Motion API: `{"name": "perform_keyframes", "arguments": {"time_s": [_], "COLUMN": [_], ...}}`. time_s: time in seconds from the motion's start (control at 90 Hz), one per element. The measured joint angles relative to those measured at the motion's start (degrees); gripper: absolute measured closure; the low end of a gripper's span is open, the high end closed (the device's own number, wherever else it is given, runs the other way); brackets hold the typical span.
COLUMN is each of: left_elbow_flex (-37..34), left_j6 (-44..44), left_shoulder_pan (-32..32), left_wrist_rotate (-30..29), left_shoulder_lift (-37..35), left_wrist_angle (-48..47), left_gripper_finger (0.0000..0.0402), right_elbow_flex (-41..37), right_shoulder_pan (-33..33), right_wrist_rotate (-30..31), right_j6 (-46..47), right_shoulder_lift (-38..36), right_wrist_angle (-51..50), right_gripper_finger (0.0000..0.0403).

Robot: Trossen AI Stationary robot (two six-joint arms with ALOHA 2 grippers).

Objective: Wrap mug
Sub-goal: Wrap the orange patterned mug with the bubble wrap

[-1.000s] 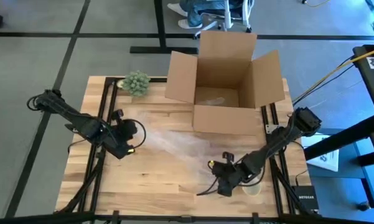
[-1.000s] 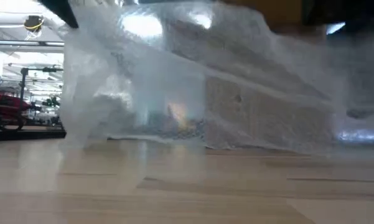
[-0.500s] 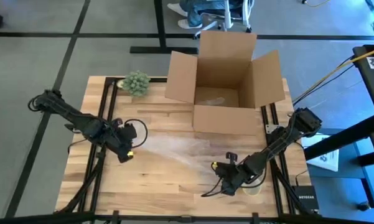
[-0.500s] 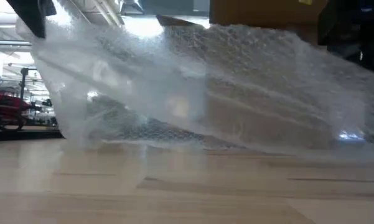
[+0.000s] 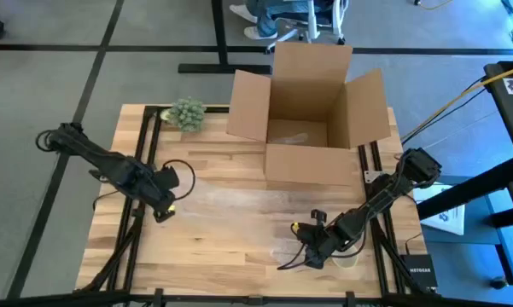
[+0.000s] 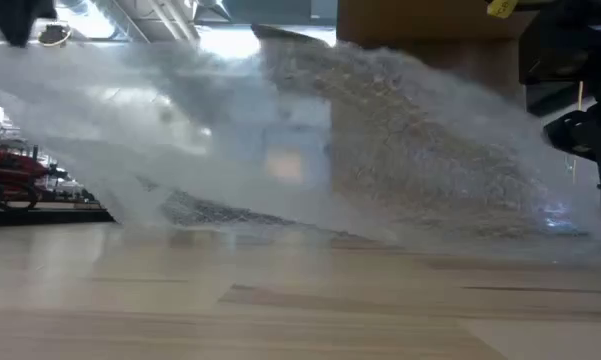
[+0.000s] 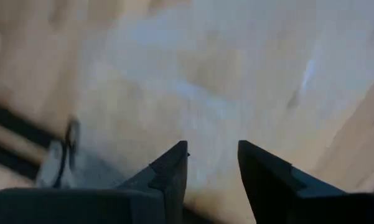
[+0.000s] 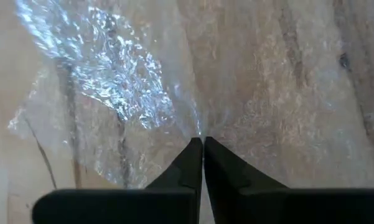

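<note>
A clear sheet of bubble wrap [image 5: 239,205] lies spread across the middle of the wooden table; in the low view the bubble wrap [image 6: 310,140] rises from the table toward the upper left. My left gripper [image 5: 164,207] is at its left end, fingers apart [image 7: 213,155]. My right gripper [image 5: 303,249] is shut on the sheet's near right part. A pale mug [image 5: 346,259] stands on the table by the near right corner, partly under the right arm. My left gripper stands open over the sheet's left end; I cannot tell whether a finger touches the wrap. My right gripper pinches the wrap [image 8: 199,127] between its two shut fingers, slanting down from the table's right. The sheet puckers toward the fingertips and fans out ahead over the wood.
An open cardboard box [image 5: 307,119] stands at the table's far middle, a green tuft [image 5: 186,112] at the far left. Black rails [image 5: 141,162] run along both sides. A small dark box [image 5: 418,273] sits at the near right corner.
My left gripper has gone toward the table's left edge. The wrap's left end has gone with it, and the sheet has spread out wider and lower, its raised right part sinking toward the table.
</note>
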Motion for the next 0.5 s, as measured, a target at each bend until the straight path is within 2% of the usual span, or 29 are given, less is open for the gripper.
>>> {"name": "perform_keyframes", "arguments": {"time_s": [0.067, 0.111, 0.244, 0.344, 0.5], "left_elbow_flex": [-0.05, -1.09, -7.49, -14.29, -23.89], "left_j6": [3.41, 6.99, 17.02, 16.28, 10.41], "left_shoulder_pan": [-0.29, -0.06, 3.65, 5.64, 6.03], "left_wrist_rotate": [-8.62, -11.71, -9.11, -8.73, -7.59], "left_shoulder_lift": [-0.02, -0.11, 0.50, 0.55, 0.53], "left_wrist_angle": [4.86, 9.24, 18.85, 22.38, 29.01], "left_gripper_finger": [0.0277, 0.0276, 0.0276, 0.0276, 0.0276], "right_elbow_flex": [0.00, 0.00, 0.00, 0.06, 0.04], "right_shoulder_pan": [0.00, -0.02, -0.04, 0.84, 3.48], "right_wrist_rotate": [0.14, 0.64, 2.28, 1.10, -3.83], "right_j6": [0.00, -0.04, -0.40, 0.28, 0.91], "right_shoulder_lift": [0.00, 0.00, 0.00, 0.60, 2.37], "right_wrist_angle": [0.18, 1.03, 6.40, 8.68, 8.06], "right_gripper_finger": [0.0403, 0.0403, 0.0403, 0.0403, 0.0403]}}
